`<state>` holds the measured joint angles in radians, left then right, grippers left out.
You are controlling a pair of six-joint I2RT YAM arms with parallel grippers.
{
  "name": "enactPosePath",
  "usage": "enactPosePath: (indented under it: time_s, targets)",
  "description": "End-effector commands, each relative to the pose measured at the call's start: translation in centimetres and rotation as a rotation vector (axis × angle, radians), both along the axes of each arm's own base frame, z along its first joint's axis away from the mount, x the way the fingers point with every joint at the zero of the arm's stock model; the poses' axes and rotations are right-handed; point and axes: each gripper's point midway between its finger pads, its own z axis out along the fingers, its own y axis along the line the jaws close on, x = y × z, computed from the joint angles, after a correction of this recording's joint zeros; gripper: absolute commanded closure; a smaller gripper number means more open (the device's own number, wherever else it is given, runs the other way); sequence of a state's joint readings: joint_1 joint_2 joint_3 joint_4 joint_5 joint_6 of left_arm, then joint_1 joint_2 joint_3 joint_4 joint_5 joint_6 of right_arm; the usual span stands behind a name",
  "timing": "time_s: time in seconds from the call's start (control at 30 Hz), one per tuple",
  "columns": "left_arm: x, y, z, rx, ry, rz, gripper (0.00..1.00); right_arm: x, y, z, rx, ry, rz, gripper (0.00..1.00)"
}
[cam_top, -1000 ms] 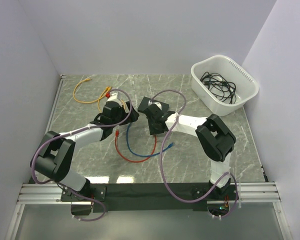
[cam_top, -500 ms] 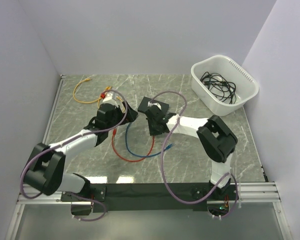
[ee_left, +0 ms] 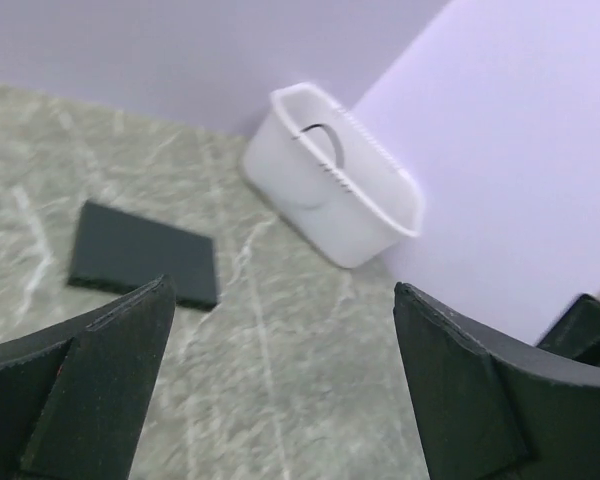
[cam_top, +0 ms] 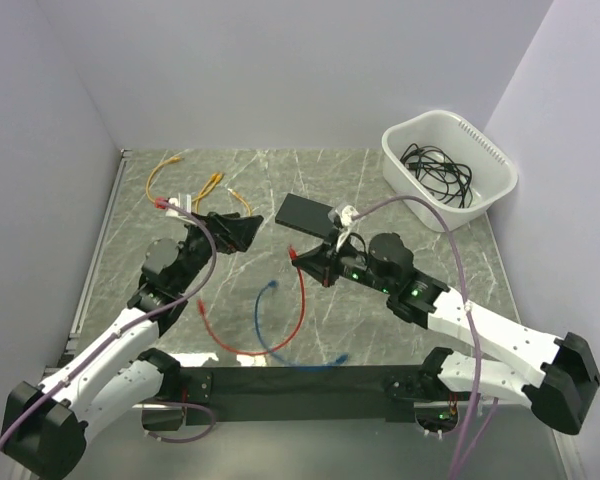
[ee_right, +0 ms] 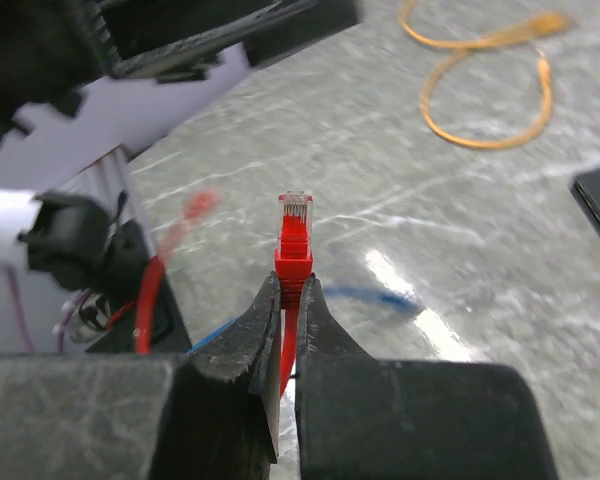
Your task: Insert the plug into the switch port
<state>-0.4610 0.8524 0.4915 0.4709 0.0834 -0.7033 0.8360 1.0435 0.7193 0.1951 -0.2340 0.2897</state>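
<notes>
At far right, white tub point(cam_top: 483, 143) holds black cables point(cam_top: 435, 170); right gripper point(ee_right: 290, 290) pinches plug point(ee_right: 294, 240).

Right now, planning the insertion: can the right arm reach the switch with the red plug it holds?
Likely yes. The right gripper, shut on the red plug, is held high above the table, well away from the switch.
</notes>
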Motion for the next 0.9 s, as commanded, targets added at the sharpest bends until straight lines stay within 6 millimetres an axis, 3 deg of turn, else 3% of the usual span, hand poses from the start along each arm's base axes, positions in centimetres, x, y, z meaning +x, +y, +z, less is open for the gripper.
enactPosePath:
  time_s: [0.0, 0.13, 0.4, 0.57, 0.8, 0.87]
  targets:
    - [-2.3, -1.6, 3.1, -0.062, -0.116, -0.131, 0.05, -1.9, 0.5, 0.6, 0.021, -0.102, 0.115, 1.00]
    - [-4.0, -2.7, 4.7, -0.079, -0.204, -0.224, 0.12, -1.8, -0.1, 0.3, 0.005, -0.126, 0.095, 1.00]
    - [-4.8, -5.5, 3.3, -0.025, -0.218, -0.324, 0.27, -1.3, -1.7, 1.2, 0.044, -0.174, 0.005, 1.00]
    - [-5.8, -6.7, 3.6, -0.016, -0.255, -0.394, 0.32, -2.5, -1.3, 1.1, 0.060, -0.190, 0.071, 1.00]
    - [-8.4, -10.0, 3.8, 0.030, -0.306, -0.562, 0.43, -2.6, -1.3, 1.6, 0.066, -0.197, 0.077, 1.00]
    - [-8.3, -10.5, 3.8, 0.047, -0.304, -0.569, 0.45, -2.5, -1.4, 1.9, 0.071, -0.205, 0.066, 1.00]
